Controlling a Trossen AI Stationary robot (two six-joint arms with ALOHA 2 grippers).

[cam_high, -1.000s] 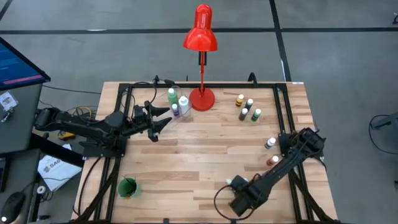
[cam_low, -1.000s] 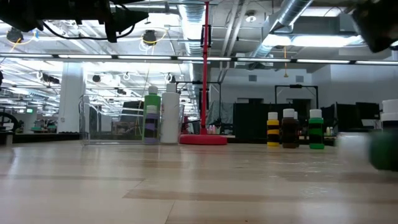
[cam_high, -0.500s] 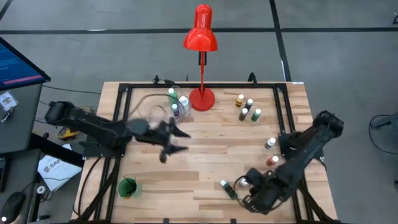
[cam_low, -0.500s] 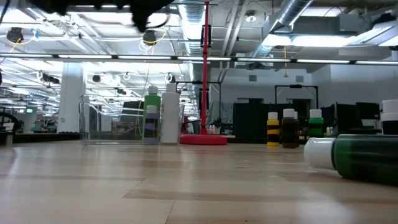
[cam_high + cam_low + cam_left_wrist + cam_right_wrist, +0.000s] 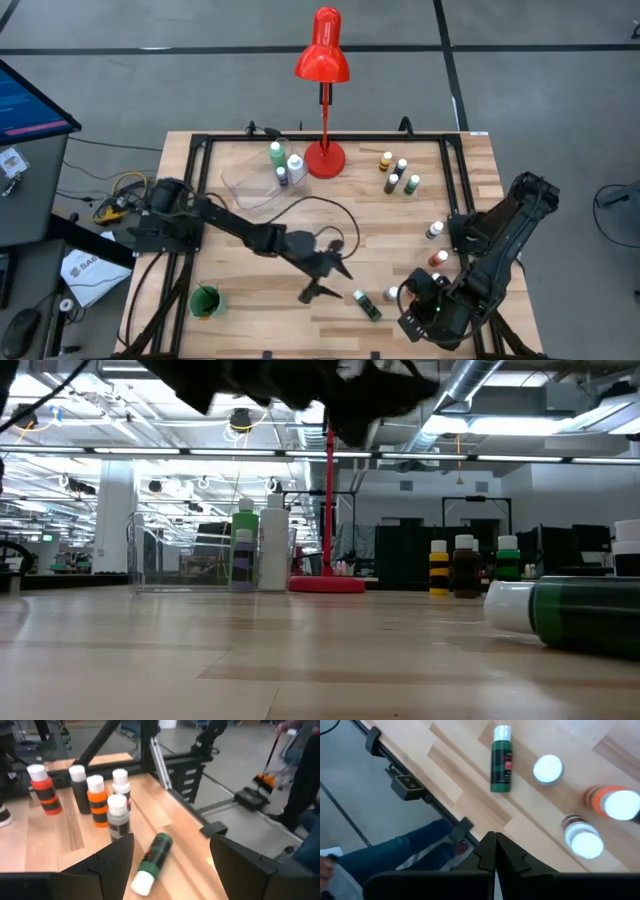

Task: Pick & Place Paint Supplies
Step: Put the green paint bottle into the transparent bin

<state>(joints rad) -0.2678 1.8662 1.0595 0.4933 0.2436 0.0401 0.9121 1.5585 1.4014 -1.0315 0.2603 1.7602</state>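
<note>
Left pincer, reaching over the worktop toward its near edge: fingers spread wide, grasping nothing, with a fallen dark green paint bottle framed between them farther ahead. In the high view this bottle lies on its side just at 4 o'clock of the left pincer, apart from it. Right pincer, near the worktop's front right corner: fingers clenched together and empty, as the right wrist view shows.

Only the left wrist view resolves the upright bottles beyond the fallen one: red, dark, orange, grey, all white-capped. The high view shows a back group of four bottles at 3 o'clock of the red lamp, and three bottles in a clear tray at its 9 o'clock. The low view shows the fallen bottle large at the right edge. Both wrist views show a person's trouser leg beyond the worktop edge.
</note>
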